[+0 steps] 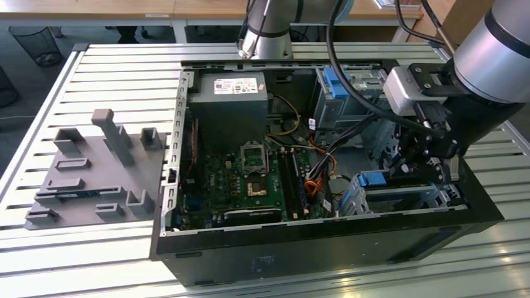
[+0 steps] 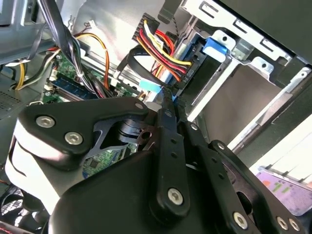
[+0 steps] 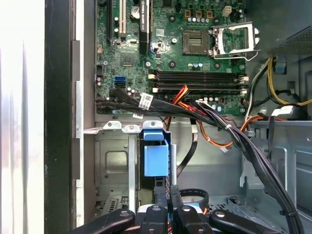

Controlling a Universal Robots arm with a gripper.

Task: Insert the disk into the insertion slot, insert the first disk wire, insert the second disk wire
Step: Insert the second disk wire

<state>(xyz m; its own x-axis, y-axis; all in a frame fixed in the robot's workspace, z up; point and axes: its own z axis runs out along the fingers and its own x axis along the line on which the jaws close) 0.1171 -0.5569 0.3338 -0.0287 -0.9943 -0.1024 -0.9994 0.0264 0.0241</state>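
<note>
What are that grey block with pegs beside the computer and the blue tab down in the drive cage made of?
The grey block looks like matte plastic, perhaps printed: dull, even grey, no shine. The blue tab looks like smooth moulded plastic, with bright uniform colour. The drive cage looks like bare sheet metal, with punched holes.

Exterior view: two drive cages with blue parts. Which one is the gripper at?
The low cage at the exterior view's lower right; the gripper hangs just above it. The taller cage stands farther back.

The grey metal disk in its bright blue plastic carrier (image 3: pixel 156 158) is seated inside the low grey perforated metal insertion slot (image 3: pixel 114 168), blue edge exposed.
</note>
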